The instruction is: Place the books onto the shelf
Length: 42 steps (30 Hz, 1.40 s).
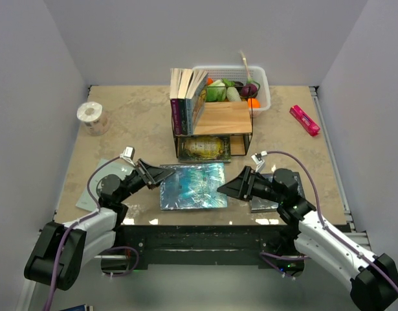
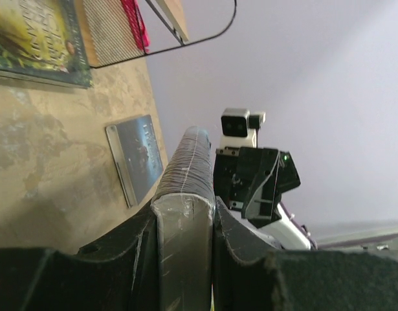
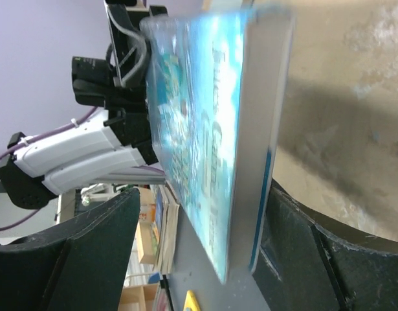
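The teal-blue book (image 1: 192, 186) is held in the air above the near edge of the worktop (image 1: 121, 129), long axis left to right. The left end effector (image 1: 161, 176) clamps its left edge, narrow; the right end effector (image 1: 226, 188) stands wide astride its right edge. The shelf (image 1: 221, 118) stands straight beyond, toward the far edge

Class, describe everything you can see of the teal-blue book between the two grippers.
The teal-blue book is thick, with a glossy, reflective cover printed in blue-green swirls and pale lettering, seemingly wrapped in clear film. It is cover up and roughly level above the front of the table, before the shelf. The left gripper is clamped on its left edge; the right gripper stands open around its right edge.
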{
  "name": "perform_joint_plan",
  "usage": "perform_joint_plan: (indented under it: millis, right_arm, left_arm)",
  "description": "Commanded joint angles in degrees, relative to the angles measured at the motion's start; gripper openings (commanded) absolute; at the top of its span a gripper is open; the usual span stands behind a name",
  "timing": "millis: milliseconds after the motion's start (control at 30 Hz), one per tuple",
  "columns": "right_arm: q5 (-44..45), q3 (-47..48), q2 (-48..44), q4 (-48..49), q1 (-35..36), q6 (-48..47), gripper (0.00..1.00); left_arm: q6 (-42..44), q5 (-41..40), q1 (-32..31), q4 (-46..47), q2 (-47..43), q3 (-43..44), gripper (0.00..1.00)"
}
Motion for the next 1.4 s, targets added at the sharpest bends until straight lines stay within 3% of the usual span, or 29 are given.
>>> perform_joint_plan:
  millis: [0, 200, 367, 533, 567, 633, 667, 867, 900, 967, 1000, 1033, 1067, 1100, 1133, 1233, 1367]
  right_arm:
    - [-1.3, -3.5, -1.3, 3.7, 0.2, 2.3, 0.82]
    - [-2.0, -7.1, 1.2, 10.8, 0.2, 4.6, 0.8]
    - [-1.2, -9.6, 5.4, 22.6, 0.2, 8.7, 0.78]
    - [0.7, -10.6, 10.8, 32.9, 0.2, 11.1, 0.7]
    - [0.7, -10.6, 11.8, 34.6, 0.1, 11.4, 0.58]
    - [0.3, -10.6, 15.0, 39.3, 0.2, 12.3, 0.48]
    - [0.1, -10.6, 16.2, 40.9, 0.2, 12.8, 0.36]
    - [-2.0, -10.5, 20.0, 47.3, 0.2, 14.3, 0.1]
    - [-2.1, -10.4, 19.5, 46.8, 0.2, 14.3, 0.0]
    - [-1.8, -10.2, 17.3, 42.5, 0.2, 12.9, 0.0]
    - [-0.4, -9.6, 13.2, 39.4, 0.2, 12.0, 0.0]
    - [0.4, -9.0, 11.0, 31.5, 0.2, 9.5, 0.0]
    - [1.1, -8.4, 8.6, 27.5, 0.1, 8.2, 0.0]
    - [2.5, -7.3, 4.8, 20.8, 0.2, 7.1, 0.0]
    - [2.9, -6.8, 3.1, 18.0, 0.1, 5.7, 0.0]
    - [3.5, -5.5, -0.1, 10.8, 0.0, 3.1, 0.0]
    - [5.5, -4.9, -1.8, 6.3, 0.0, 1.8, 0.0]
  left_arm:
    - [-4.7, -6.0, 0.4, 6.8, 0.2, -0.6, 0.0]
    - [-5.0, -5.9, 0.4, 7.2, 0.5, -0.7, 0.0]
    - [-4.9, -5.4, 0.3, 7.2, 0.7, -1.0, 0.0]
    - [-4.8, -4.6, 0.3, 7.3, 0.8, -0.9, 0.0]
    - [-4.8, -4.4, 0.3, 7.3, 0.9, -1.0, 0.0]
    - [-4.8, -4.0, 0.3, 7.5, 1.4, -1.1, 0.0]
    - [-4.7, -3.8, 0.4, 7.6, 1.5, -1.0, 0.0]
    - [-4.1, -2.9, 0.1, 7.9, 3.0, -0.2, 0.0]
    - [-3.6, -2.2, 0.2, 7.6, 3.5, 0.0, 0.0]
    - [-1.6, -1.0, 0.4, 4.8, 3.9, 1.8, 0.01]
    - [-0.6, 0.3, 0.5, 3.1, 4.2, 2.6, 0.17]
    - [0.8, 0.9, 0.7, 0.7, 4.4, 3.4, 0.28]
    - [4.2, 1.4, 0.9, -6.7, 4.2, 5.6, 0.41]
    - [6.5, 1.5, 1.1, -11.7, 3.3, 6.9, 0.45]
    - [8.9, 0.9, 1.4, -22.0, 2.7, 9.4, 0.49]
    - [18.6, -3.9, 1.9, -40.2, 0.3, 14.3, 0.6]
    - [28.2, -10.5, 2.3, -54.9, 0.8, 19.5, 0.65]
